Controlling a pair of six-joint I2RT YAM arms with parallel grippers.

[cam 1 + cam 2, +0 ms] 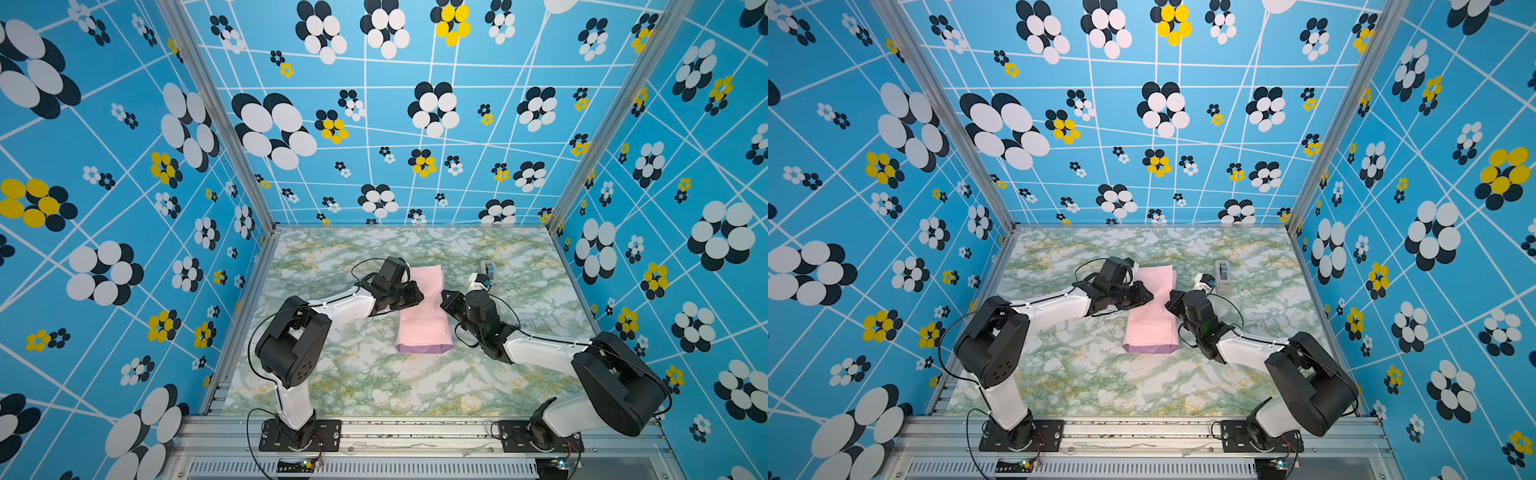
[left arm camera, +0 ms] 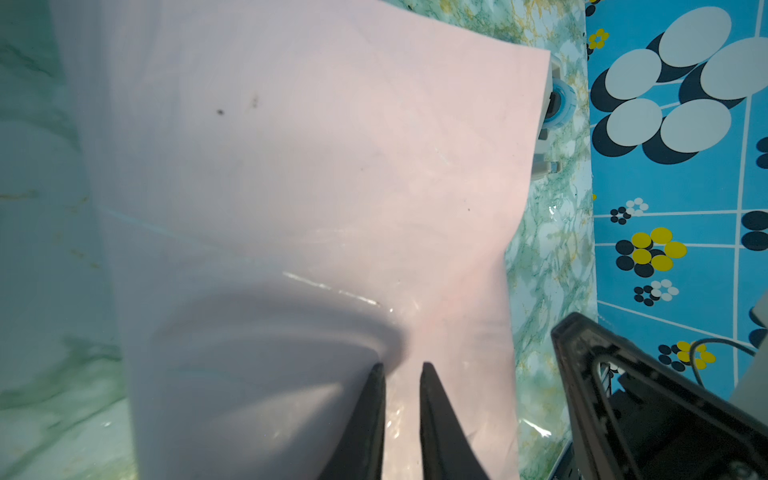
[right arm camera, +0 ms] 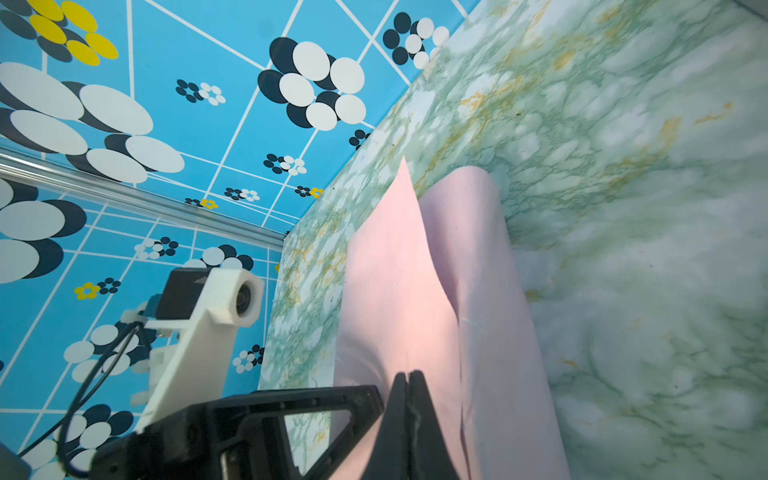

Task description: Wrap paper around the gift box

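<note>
- In both top views the paper (image 1: pixel 422 318) (image 1: pixel 1152 309) lies in the middle of the table (image 1: pixel 374 386) as a long folded bundle, pink face up, with a lilac strip at its near end; the gift box is hidden from sight
- There the left gripper (image 1: pixel 417 296) (image 1: pixel 1148 296) sits at the bundle's left edge and the right gripper (image 1: pixel 444 300) (image 1: pixel 1170 300) at its right edge, facing each other across it; a tape dispenser (image 1: pixel 487 270) (image 1: pixel 1222 274) stands beyond the right gripper, apart from the paper
- Left wrist view: the left gripper (image 2: pixel 401 365) has its jaws a narrow gap apart, tips down on the pink paper (image 2: pixel 311 166), nothing visibly clamped between them
- Right wrist view: the right gripper (image 3: pixel 409 374) has its jaws pressed fully together, tips against the paper (image 3: pixel 395 291) where one layer overlaps another; whether they pinch it cannot be told
</note>
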